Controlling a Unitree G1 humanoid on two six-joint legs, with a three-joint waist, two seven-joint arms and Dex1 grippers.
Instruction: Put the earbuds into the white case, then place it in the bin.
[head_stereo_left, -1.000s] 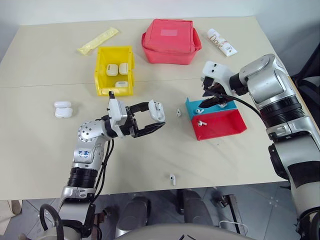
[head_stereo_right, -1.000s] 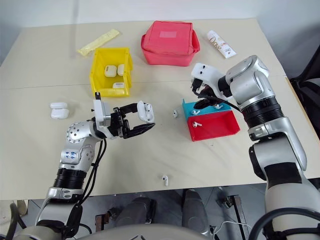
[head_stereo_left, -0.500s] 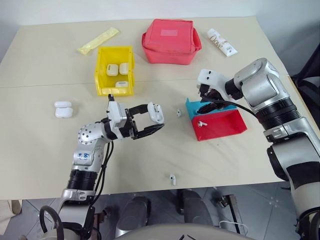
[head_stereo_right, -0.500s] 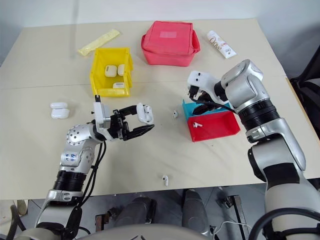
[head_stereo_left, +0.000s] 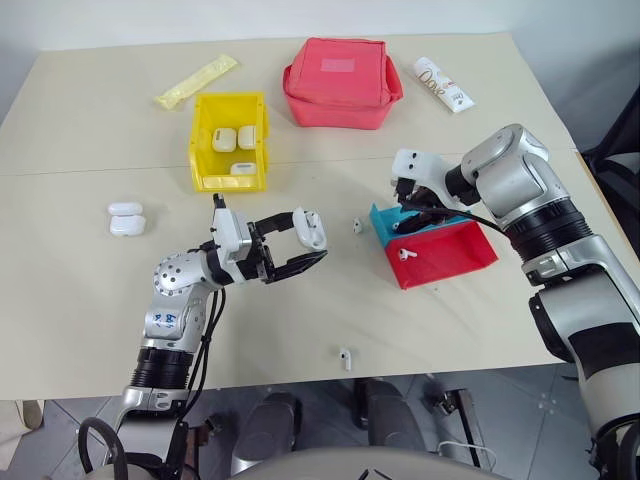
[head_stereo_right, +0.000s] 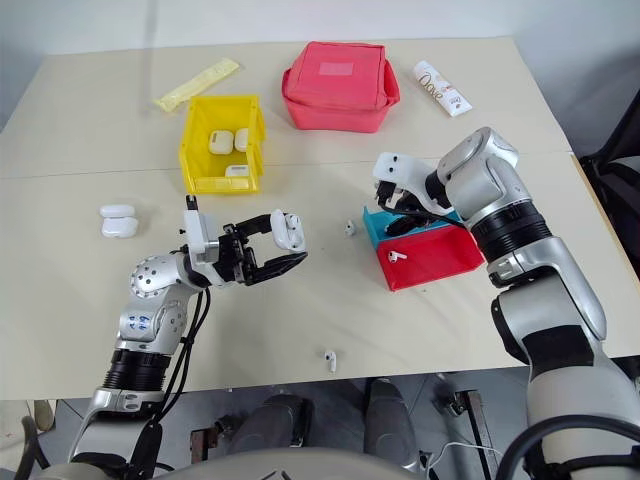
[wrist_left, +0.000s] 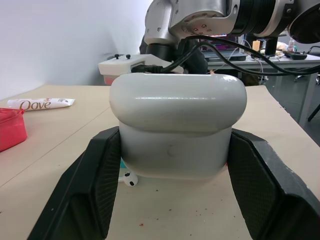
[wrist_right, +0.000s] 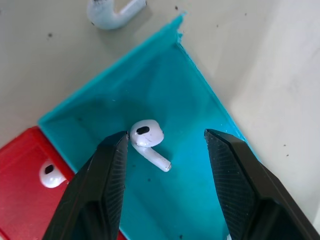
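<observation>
Right gripper (wrist_right: 165, 165) hangs open over 1 earbud (wrist_right: 148, 140) in the blue tray (wrist_right: 200, 120); it should drop straight and pinch the stem. Left gripper (wrist_left: 172, 200) is clamped on the white case (wrist_left: 177, 127).

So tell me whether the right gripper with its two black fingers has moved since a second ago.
Yes. The right gripper has come down toward the blue tray, open over it.

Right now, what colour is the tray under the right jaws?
Blue-teal tray, with one white earbud lying in it; clearest in the right wrist view.
</observation>
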